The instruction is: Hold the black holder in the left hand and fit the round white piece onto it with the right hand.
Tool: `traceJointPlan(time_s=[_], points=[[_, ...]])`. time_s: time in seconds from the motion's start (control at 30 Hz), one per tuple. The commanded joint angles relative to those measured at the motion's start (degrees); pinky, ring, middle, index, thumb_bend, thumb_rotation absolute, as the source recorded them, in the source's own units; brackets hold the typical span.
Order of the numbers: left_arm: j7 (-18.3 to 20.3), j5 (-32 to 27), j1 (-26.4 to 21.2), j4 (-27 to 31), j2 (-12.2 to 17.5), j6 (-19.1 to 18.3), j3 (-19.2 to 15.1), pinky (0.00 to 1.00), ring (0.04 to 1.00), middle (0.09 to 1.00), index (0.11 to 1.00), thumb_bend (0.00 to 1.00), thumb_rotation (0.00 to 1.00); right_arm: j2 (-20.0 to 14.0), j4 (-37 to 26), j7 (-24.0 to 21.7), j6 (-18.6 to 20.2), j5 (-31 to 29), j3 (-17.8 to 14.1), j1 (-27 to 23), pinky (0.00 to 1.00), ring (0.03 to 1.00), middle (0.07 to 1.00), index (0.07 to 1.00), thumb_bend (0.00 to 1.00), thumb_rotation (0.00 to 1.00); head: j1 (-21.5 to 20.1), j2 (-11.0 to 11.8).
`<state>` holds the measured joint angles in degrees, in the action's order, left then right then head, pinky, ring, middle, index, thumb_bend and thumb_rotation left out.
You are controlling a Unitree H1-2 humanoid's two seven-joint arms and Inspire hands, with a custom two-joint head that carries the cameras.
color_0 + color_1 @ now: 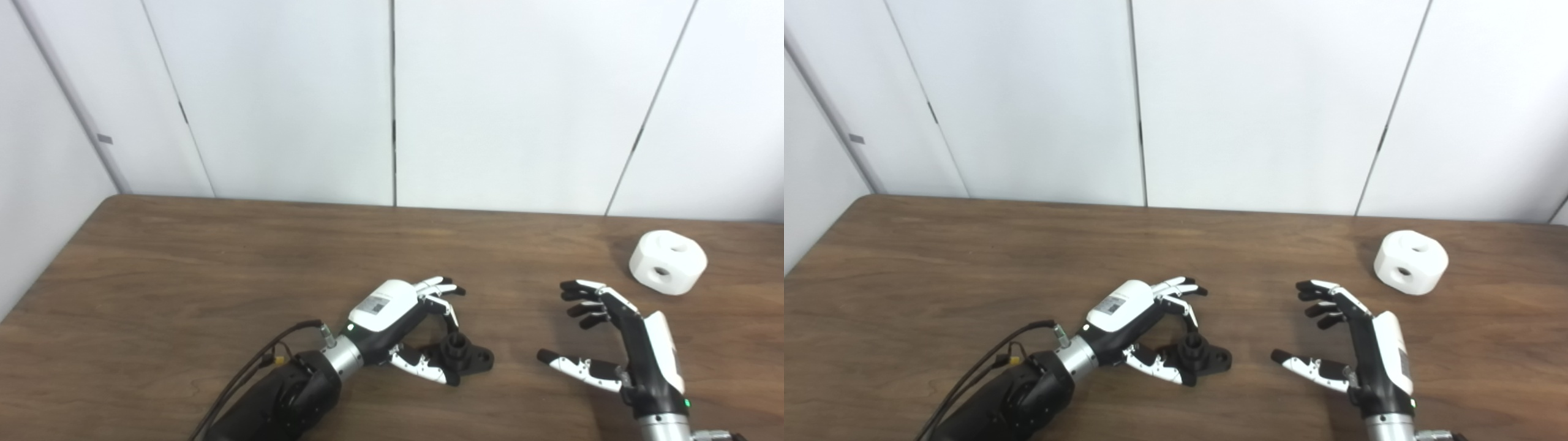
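Left hand [398, 318] lies low over the table [184, 275], forearm entering from 7 o'clock, back of hand turned up and toward 11. Its fingers [438, 294] curl above the holder [465, 355] and the thumb [422, 366] lies beside the holder's near edge; whether they actually touch it cannot be told, and the holder sits flat on the table, its short post upright, not lifted. Right hand [618, 343] is at 3 o'clock from the holder, well apart from it, forearm rising from the bottom edge, palm facing left. Its fingers [585, 300] are bent but separated, thumb [576, 366] stretched toward 9; it holds nothing. White piece [667, 262] rests on the table at 1 o'clock from the right hand, near but untouched, two round holes visible.
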<state>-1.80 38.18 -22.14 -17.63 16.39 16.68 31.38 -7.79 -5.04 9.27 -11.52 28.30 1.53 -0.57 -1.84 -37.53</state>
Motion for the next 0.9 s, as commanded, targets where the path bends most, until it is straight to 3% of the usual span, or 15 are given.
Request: traceJointPlan(time_s=[0.0,0.13,0.23,0.33,0.47,0.6,0.8,0.87], points=[[4.2,6.0,1.7,-5.2,1.2,-2.4,3.5,0.83,0.958,0.901,0.487,0.52,0.07,0.3,-0.8,1.3,-1.6,0.0,0.0,-2.2,0.49,0.596,0.671,0.696,0.61,0.00,-1.8,0.1],[2.9,7.3,0.7,-7.5,1.6,-2.6,4.4,0.83,0.958,0.896,0.487,0.52,0.07,0.3,-2.2,0.8,-0.6,0.6,0.2,-2.6,0.51,0.612,0.678,0.701,0.59,0.00,-5.7,0.7],[2.6,7.3,0.2,-8.2,2.5,-2.1,4.9,0.82,0.950,0.897,0.488,0.52,0.07,-0.6,-3.9,0.2,0.2,2.1,0.1,-3.8,0.50,0.601,0.674,0.699,0.61,0.02,-11.1,1.8],[2.8,6.6,-0.2,-8.7,3.6,-1.5,4.9,0.81,0.947,0.897,0.488,0.52,0.07,-2.1,-6.9,-2.4,3.8,5.0,0.1,-5.8,0.51,0.615,0.688,0.714,0.63,0.04,-18.6,3.9],[2.7,5.8,-0.3,-8.4,5.0,0.0,4.3,0.81,0.933,0.884,0.489,0.52,0.06,-5.4,-10.0,-6.6,10.8,16.4,1.1,-10.1,0.51,0.619,0.704,0.749,0.66,0.14,-26.2,6.6],[1.6,5.1,-0.8,-10.0,6.0,2.8,3.7,0.77,0.894,0.858,0.488,0.52,0.06,-8.1,-11.4,-11.9,17.7,26.8,2.2,-15.4,0.55,0.685,0.774,0.798,0.70,0.19,-33.0,9.1],[2.4,4.2,-0.6,-10.2,6.9,4.0,2.4,0.76,0.879,0.848,0.488,0.52,0.06,-11.7,-9.7,-23.2,26.8,44.0,3.9,-24.9,0.62,0.787,0.855,0.824,0.80,0.30,-38.8,12.1],[1.6,4.3,-0.9,-11.7,6.9,5.2,2.3,0.75,0.875,0.848,0.488,0.52,0.06,-12.8,-8.0,-26.0,28.5,47.9,4.2,-27.4,0.70,0.838,0.889,0.838,0.83,0.32,-40.1,12.7]])
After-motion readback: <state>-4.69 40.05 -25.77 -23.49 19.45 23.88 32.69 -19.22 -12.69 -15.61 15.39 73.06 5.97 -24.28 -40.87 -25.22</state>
